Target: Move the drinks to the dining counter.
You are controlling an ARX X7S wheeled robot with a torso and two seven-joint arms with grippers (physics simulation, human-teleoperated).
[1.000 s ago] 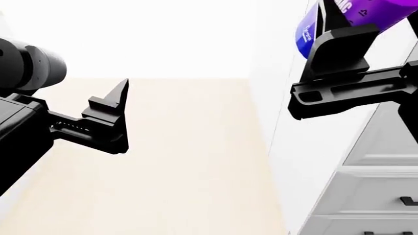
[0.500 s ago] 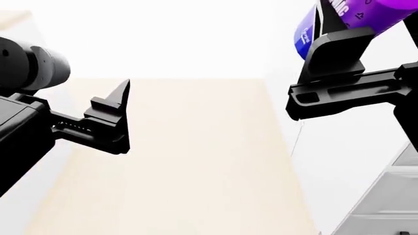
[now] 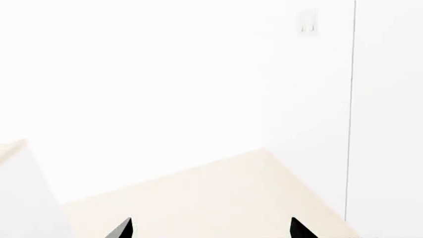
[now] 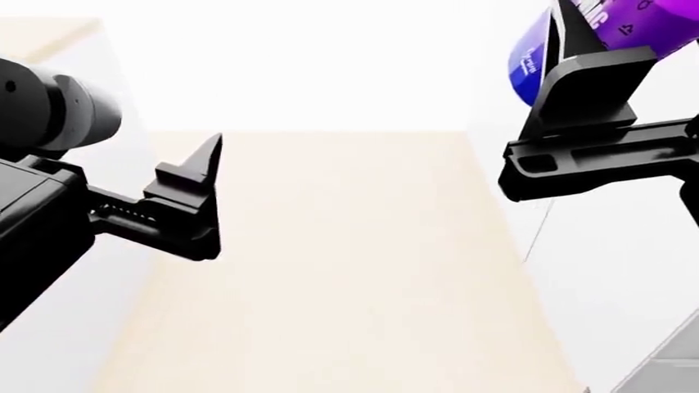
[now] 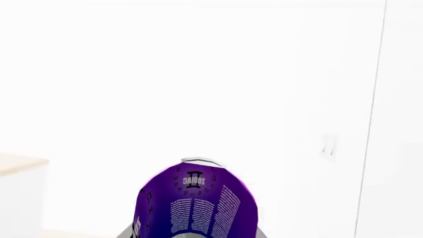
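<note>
Head view: slim purple can [image 4: 611,37], glossy violet with a blue panel of small white print, clamped in right gripper [image 4: 584,74] at upper right, lifted off every surface. Left gripper [image 4: 202,192] bare, only 1 pointed finger visible, spread unclear here. Pale beige floor strip [image 4: 339,270] between white walls, open ahead.

Left wrist view: 2 black fingertips [image 3: 122,229] well apart, nothing between. White wall, 1 light switch [image 3: 307,22].

Right wrist view: can [image 5: 196,203] seen end-on, silver rim, white text on purple.
</note>
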